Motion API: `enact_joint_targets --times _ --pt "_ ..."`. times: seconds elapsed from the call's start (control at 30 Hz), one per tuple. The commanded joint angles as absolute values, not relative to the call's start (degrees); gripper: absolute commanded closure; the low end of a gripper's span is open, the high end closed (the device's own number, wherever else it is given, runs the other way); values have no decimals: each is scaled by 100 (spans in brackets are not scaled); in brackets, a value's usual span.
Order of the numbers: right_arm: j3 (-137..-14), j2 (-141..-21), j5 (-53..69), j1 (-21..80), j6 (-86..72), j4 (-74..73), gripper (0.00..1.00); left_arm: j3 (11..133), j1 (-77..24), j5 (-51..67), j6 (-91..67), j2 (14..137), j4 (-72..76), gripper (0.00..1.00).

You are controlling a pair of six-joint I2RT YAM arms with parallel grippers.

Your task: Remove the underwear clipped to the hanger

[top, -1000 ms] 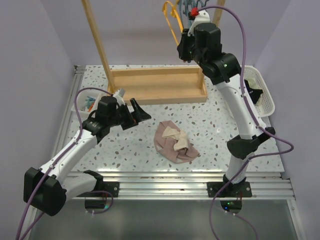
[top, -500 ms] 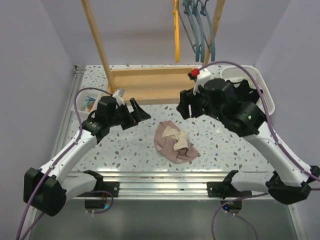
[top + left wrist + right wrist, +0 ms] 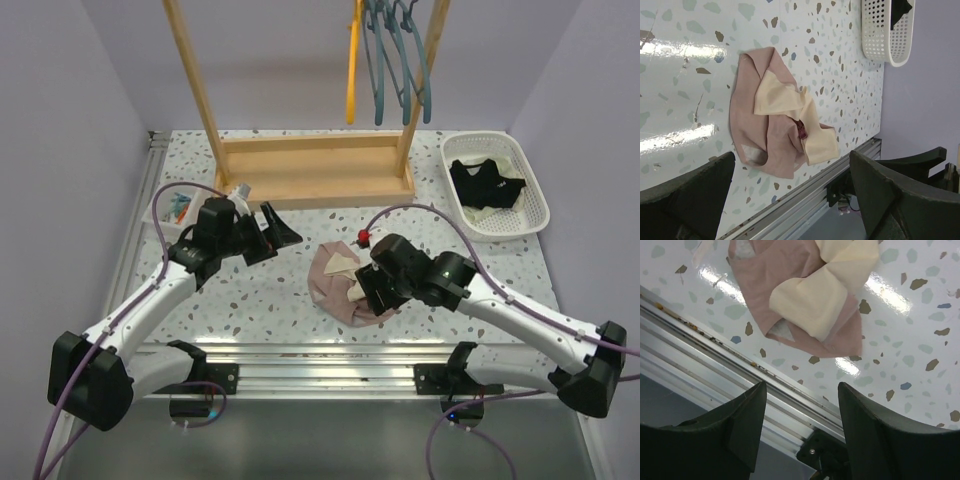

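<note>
The dusty pink underwear (image 3: 335, 283) with pale trim lies crumpled on the table in front of the arms. It also shows in the left wrist view (image 3: 765, 135), with a small dark red clip (image 3: 802, 129) in its folds, and in the right wrist view (image 3: 805, 285). The black underwear (image 3: 486, 182) lies in the white basket (image 3: 536, 190). A yellow hanger (image 3: 352, 70) and teal hangers (image 3: 385, 60) hang bare on the rack. My right gripper (image 3: 368, 296) (image 3: 801, 385) is open and empty, low over the pink garment's near-right edge. My left gripper (image 3: 276, 228) (image 3: 792, 162) is open and empty, left of the garment.
The wooden rack's base (image 3: 310, 170) and posts (image 3: 195, 80) stand at the back. A small tray of clips (image 3: 178, 206) sits at the far left. The metal rail (image 3: 330, 365) runs along the table's near edge. The basket also shows in the left wrist view (image 3: 887, 30).
My right arm has swung down from the hangers at the rack to low over the pink underwear. The basket with the black underwear is uncovered. The left arm has barely moved.
</note>
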State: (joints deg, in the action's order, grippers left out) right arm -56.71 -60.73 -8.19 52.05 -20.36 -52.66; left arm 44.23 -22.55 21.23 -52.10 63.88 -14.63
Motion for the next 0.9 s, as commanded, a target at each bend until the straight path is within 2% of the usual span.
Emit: enact_joint_targets --times 0.0,0.17,0.3,0.5,0.6,0.63,0.7,0.73,0.77,0.83,0.87 --pt "-5704 -6345 -993 5501 -1943 -5037 37 4342 -2224 2136 -5317 6258 -1257 0" --pt "-5985 -7083 -1711 5976 -1820 -5141 27 4131 -2224 2065 -5379 6056 -1275 0" --pt "-6309 -7794 -2423 6310 -1644 -5247 23 4008 -2224 2083 -5388 6029 -1230 0" --pt "-6705 -8832 -3286 6355 -1406 -5177 20 3920 -2224 2101 -5396 5994 -1178 0" --pt "-6732 -9323 -3814 6293 -1397 -5002 24 3920 -2224 2101 -5379 5994 -1160 0" --pt "-6759 -9395 -3771 6128 -1441 -4879 27 3920 -2224 2118 -5379 6003 -1151 0" --pt "-6837 -9466 -3376 5942 -1485 -4729 44 3937 -2224 2118 -5353 6003 -1169 0" --pt "-6864 -9448 -3288 5793 -1546 -4624 54 3937 -2224 2118 -5344 6003 -1186 0" --pt "-6899 -9405 -3070 5722 -1564 -4597 73 3946 -2224 2109 -5326 5994 -1187 0" --pt "-6969 -9247 -2858 5556 -1643 -4518 89 3946 -2215 2101 -5309 5994 -1221 0" --pt "-6987 -9168 -2448 5485 -1661 -4474 100 3938 -2215 2109 -5300 6003 -1230 0"
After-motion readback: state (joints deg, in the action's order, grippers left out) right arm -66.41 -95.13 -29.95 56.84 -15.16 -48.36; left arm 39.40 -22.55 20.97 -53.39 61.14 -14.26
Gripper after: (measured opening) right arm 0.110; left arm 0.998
